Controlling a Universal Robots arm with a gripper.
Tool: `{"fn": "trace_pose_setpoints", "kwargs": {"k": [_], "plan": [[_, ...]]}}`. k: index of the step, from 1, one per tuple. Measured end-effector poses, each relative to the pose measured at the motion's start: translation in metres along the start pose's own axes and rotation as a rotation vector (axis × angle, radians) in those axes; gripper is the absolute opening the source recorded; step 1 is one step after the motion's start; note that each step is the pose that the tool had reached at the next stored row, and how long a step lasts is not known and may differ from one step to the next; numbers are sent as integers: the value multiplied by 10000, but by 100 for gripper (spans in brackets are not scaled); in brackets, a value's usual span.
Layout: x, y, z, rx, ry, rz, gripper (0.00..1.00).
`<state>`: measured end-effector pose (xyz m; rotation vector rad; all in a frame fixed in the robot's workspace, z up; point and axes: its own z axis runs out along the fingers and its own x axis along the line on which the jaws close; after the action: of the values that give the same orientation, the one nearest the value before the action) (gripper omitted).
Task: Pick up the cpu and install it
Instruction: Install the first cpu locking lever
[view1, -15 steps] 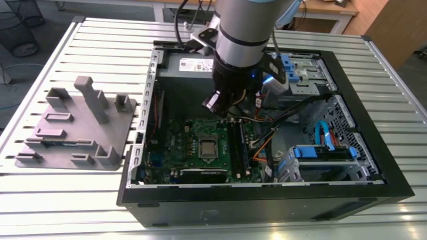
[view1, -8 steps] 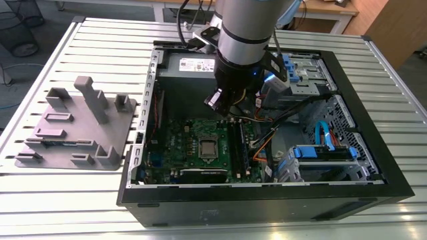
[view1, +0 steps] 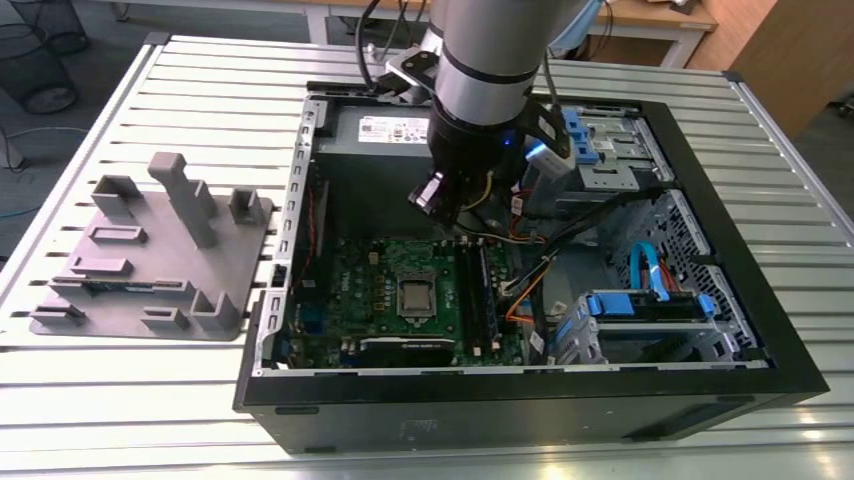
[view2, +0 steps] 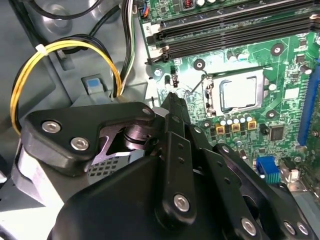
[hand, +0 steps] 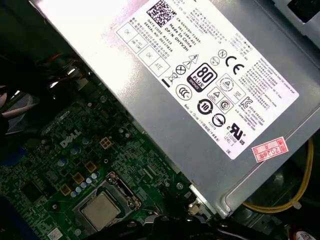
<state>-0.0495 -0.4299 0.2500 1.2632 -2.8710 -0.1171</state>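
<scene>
An open computer case (view1: 747, 380) is laid on a ribbed metal table (view1: 120, 400), a grey holder tray (view1: 147, 260) at its nine o'clock. The cpu (view2: 241, 93), dull silver and square, is seated in the motherboard (view1: 387, 300) socket. The gripper (view1: 447, 215) is held above the board; its jaws are shut on nothing.

A green motherboard (view1: 400, 295) with gold-toned square components is seen at lower centre of the exterior view, the dull silver cpu (view2: 241, 94) set in its pale metal frame at right of the second wrist view. A yellow cable loop (view2: 60, 55) is noted at upper left there, above the black gripper (view2: 172, 107). The grey power supply (hand: 200, 75) bears a white label with black print and a red stamp; a grey holder tray (view1: 154, 255) is seen at left on the white ribbed table (view1: 134, 380).
</scene>
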Motion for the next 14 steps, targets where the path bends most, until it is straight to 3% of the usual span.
{"fn": "trace_pose_setpoints", "kwargs": {"k": [5, 14], "plan": [[-2, 1, 49, 1, 3, 1, 11], [40, 7, 67, 2, 3, -1, 11]]}}
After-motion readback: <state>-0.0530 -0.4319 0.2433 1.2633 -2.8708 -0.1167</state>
